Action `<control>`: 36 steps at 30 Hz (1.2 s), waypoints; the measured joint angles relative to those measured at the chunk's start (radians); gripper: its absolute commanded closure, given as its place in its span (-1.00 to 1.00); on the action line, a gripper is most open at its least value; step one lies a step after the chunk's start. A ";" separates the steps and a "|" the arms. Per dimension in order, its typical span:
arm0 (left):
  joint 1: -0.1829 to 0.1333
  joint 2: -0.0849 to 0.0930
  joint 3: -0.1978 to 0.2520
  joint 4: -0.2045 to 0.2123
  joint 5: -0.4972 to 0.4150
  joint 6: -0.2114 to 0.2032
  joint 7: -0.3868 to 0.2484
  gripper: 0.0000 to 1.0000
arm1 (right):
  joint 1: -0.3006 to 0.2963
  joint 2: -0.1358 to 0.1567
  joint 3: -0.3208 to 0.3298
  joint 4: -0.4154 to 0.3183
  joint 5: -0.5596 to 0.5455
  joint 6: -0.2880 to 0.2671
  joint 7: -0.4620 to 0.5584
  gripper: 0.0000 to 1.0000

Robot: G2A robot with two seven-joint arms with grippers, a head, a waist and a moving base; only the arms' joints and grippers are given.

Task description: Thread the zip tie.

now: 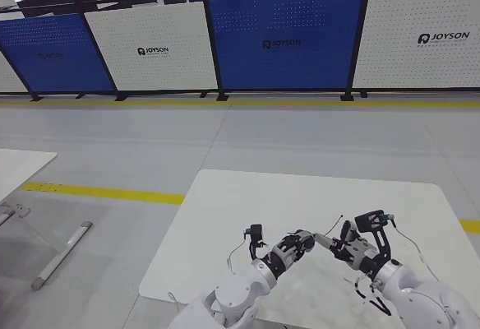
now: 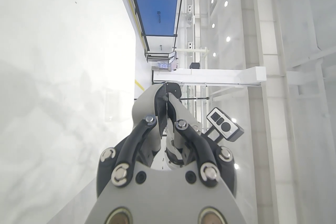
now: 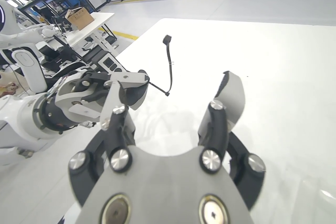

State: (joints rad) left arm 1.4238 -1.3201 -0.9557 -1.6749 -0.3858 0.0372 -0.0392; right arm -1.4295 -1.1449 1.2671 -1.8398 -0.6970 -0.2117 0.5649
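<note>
1. The left gripper (image 3: 145,81) is the one to watch: its jaws are pressed together on the thin tail of the zip tie (image 3: 170,64).
2. From the left gripper the black strap runs out a short way and kinks sharply. It then climbs almost upright, with its square head at the top, free in the air.
3. The right gripper (image 3: 173,83) sits just beside the left gripper, facing it almost tip to tip, jaws spread wide with nothing between them.
4. Seen from the right wrist, the strap stands in the gap of those open jaws, out past their tips. It is clear of the jaw farther from the left gripper.
5. The white table (image 3: 262,51) lies under the left gripper and stretches away beyond it. The strap's head is well above the surface.
6. The left wrist view confirms it: the left gripper's two pads lie flat against each other, with only a dark sliver between them.
</note>
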 measured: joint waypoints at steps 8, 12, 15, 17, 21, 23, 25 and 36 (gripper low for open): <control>-0.002 -0.003 0.006 0.003 -0.003 -0.007 0.000 1.00 | -0.012 0.005 0.027 -0.002 0.023 -0.007 -0.005 0.48; -0.004 -0.004 0.007 0.003 -0.001 -0.009 -0.001 1.00 | -0.014 0.006 0.030 -0.005 0.026 -0.009 -0.009 1.00; -0.003 -0.004 0.005 0.000 -0.003 -0.012 -0.004 1.00 | -0.015 0.006 0.031 -0.007 0.025 -0.009 -0.014 1.00; -0.001 -0.004 0.002 -0.001 -0.007 -0.015 -0.005 1.00 | -0.016 0.006 0.032 -0.009 0.025 -0.008 -0.017 1.00; 0.002 -0.003 -0.002 -0.001 -0.013 -0.022 -0.011 1.00 | -0.018 0.008 0.036 -0.015 0.023 -0.005 -0.021 1.00; 0.003 -0.003 -0.004 -0.002 -0.016 -0.025 -0.015 1.00 | -0.020 0.008 0.038 -0.020 0.020 -0.003 -0.022 1.00; 0.005 -0.003 -0.006 -0.002 -0.019 -0.029 -0.019 1.00 | -0.020 0.009 0.038 -0.024 0.017 -0.003 -0.023 1.00; 0.021 0.002 -0.022 -0.016 -0.012 -0.037 -0.029 1.00 | -0.017 0.009 0.024 -0.037 -0.008 0.006 -0.029 1.00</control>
State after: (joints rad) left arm 1.4449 -1.3186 -0.9779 -1.6906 -0.3982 0.0003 -0.0685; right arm -1.4460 -1.1361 1.2910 -1.8767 -0.7053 -0.2052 0.5360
